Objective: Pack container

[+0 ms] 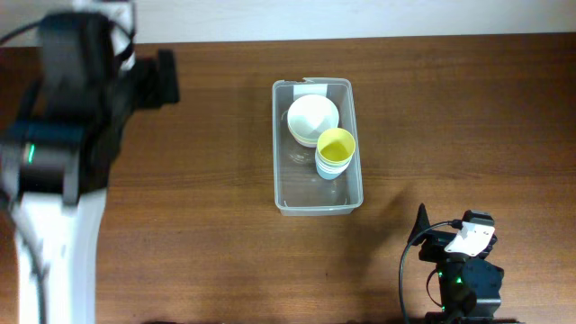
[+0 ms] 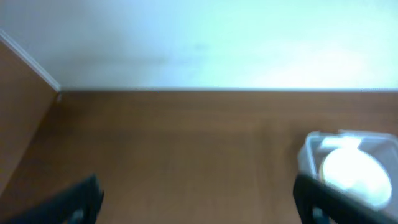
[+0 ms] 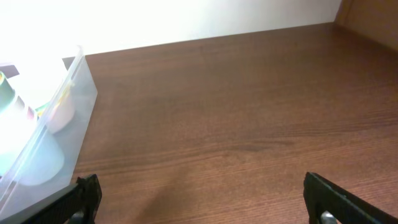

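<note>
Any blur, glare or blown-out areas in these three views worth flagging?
Overhead: container and table sharp, evenly lit; the left arm, near the lens, is blurred. Left wrist: soft all over, wall washed out, white bowl glaring. Right wrist: wood grain crisp, but the upper left is overexposed, bleaching the container's contents.

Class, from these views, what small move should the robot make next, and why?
Probably no reach at all, just park the left arm: the bowl and cup already sit inside the container, no loose item shows on the table, and the left tool and right tool stand open and empty.
</note>
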`<state>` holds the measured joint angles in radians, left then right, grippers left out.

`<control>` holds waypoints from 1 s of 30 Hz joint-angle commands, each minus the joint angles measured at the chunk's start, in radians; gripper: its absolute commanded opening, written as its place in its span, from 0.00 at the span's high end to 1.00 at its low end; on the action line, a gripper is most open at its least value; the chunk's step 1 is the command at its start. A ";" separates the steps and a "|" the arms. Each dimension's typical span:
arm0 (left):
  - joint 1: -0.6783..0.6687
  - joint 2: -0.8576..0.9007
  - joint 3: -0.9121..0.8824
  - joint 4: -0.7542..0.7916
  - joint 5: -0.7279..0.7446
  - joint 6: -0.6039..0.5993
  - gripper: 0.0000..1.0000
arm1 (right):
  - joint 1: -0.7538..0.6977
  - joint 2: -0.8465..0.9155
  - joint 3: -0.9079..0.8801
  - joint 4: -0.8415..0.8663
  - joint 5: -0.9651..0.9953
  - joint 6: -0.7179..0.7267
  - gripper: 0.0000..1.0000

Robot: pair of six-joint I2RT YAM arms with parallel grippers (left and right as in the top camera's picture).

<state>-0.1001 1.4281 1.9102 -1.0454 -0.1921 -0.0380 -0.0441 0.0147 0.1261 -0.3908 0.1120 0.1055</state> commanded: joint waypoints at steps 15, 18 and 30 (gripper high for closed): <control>0.142 -0.726 -1.028 0.362 0.019 0.044 0.00 | 0.004 -0.011 -0.010 0.003 0.001 0.006 0.01; 0.141 -0.852 -1.170 0.381 0.019 0.043 0.00 | 0.004 -0.011 -0.010 0.003 0.001 0.006 0.01; 0.141 -1.177 -1.542 0.508 0.036 0.043 0.00 | 0.004 -0.011 -0.010 0.003 0.001 0.006 0.01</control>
<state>0.0391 0.2985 0.4347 -0.5644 -0.1799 -0.0151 -0.0441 0.0120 0.1257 -0.3901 0.1120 0.1051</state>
